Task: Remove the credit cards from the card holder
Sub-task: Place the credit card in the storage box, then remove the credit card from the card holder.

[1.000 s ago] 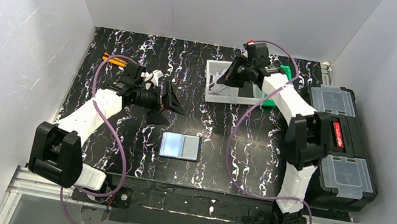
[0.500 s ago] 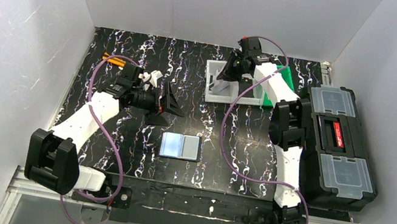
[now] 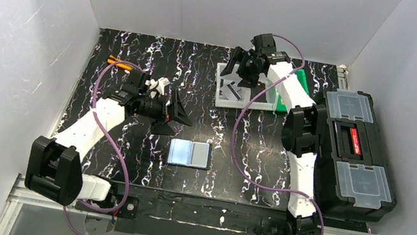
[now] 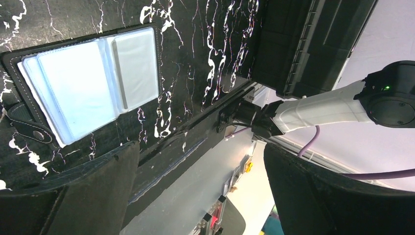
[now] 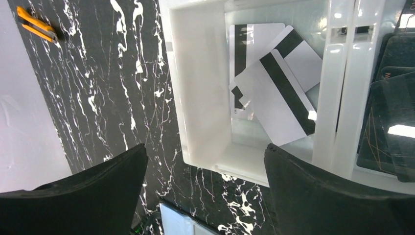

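The card holder (image 3: pixel 190 153) lies open on the marbled table, its glossy blue-grey sleeves (image 4: pixel 93 83) facing up; one corner of it shows in the right wrist view (image 5: pixel 176 220). Three credit cards (image 5: pixel 274 93), pale with dark stripes, lie overlapping in the white bin (image 5: pixel 195 88) at the back (image 3: pixel 219 98). My right gripper (image 3: pixel 243 69) hovers open above that bin (image 5: pixel 204 149), with nothing between its fingers. My left gripper (image 3: pixel 177 117) is open and empty (image 4: pixel 200 147), just up and left of the card holder.
A large black toolbox (image 3: pixel 358 153) with clear lids fills the right edge. A green object (image 3: pixel 297 81) stands to the right of the bin. Orange-handled pliers (image 3: pixel 118 63) lie at the back left (image 5: pixel 34 24). Dark cards (image 5: pixel 391 122) sit beyond the bin's divider.
My right gripper was shut over the bin and has opened; its wrist has shifted slightly toward the back. The left gripper has stayed open, almost in place.
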You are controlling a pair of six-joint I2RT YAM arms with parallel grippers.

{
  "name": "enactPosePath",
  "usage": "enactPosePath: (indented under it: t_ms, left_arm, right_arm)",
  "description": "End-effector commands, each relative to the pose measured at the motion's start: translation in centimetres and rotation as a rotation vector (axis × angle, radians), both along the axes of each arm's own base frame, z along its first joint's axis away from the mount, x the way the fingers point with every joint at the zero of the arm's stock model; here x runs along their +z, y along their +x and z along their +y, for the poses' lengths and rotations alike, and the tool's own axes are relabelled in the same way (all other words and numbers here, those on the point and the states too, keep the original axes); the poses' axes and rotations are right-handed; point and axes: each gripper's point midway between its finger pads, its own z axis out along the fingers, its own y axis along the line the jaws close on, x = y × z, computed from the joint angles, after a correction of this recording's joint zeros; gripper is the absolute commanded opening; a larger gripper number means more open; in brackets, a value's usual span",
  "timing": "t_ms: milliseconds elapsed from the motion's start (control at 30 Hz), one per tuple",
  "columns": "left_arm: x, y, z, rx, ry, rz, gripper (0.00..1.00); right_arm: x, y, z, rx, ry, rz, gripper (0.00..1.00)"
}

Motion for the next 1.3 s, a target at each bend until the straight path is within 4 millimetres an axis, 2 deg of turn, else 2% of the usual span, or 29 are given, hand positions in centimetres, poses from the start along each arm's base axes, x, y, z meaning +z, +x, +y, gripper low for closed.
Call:
enactPosePath:
  t_ms: [0,133,200,367,567,800,1000,1067,1200,1267]
  left_arm:
    - [0.4,-0.7,0.0,-0.014,0.008,-0.024,0.98]
    - [-0.3,-0.7,-0.2,-0.023,0.054,-0.028,0.98]
    - [-1.2,-0.7,-0.3,-0.024,0.113,-0.028,0.98]
    - [-3.8,-1.1,-0.9,-0.066,0.325,-0.044,0.97]
    - [-6.8,-1.8,-2.0,-0.137,0.571,-0.088,0.89]
    - [-9.0,-2.1,-4.3,-0.236,0.727,-0.143,0.72]
    - [-11.3,-1.9,-5.6,-0.310,0.851,-0.166,0.65]
    - [-13.6,-1.7,-5.0,-0.345,0.969,-0.149,0.62]
    - [-15.2,-2.3,-5.2,-0.390,0.998,-0.137,0.61]
    - [-16.3,-2.5,-4.7,-0.408,1.042,-0.118,0.55]
  right_arm:
    - [6.1,-0.7,-0.2,0.003,0.032,-0.083,0.98]
    - [7.3,-1.9,-1.1,-0.036,0.020,-0.072,0.98]
    - [8.3,-2.8,-2.4,-0.102,-0.005,-0.084,0.98]
    - [9.0,-6.0,-5.3,-0.168,-0.074,-0.123,0.98]
    - [7.2,-11.3,-8.6,-0.241,-0.128,-0.067,0.98]
    - [4.6,-16.5,-10.3,-0.254,-0.102,-0.030,0.98]
    - [1.7,-19.1,-10.5,-0.223,-0.100,0.038,0.98]
    - [0.0,-20.2,-10.4,-0.216,-0.089,0.076,0.98]
    - [-0.6,-20.4,-10.2,-0.207,-0.084,0.096,0.98]
    - [-0.9,-20.5,-10.2,-0.209,-0.087,0.103,0.98]
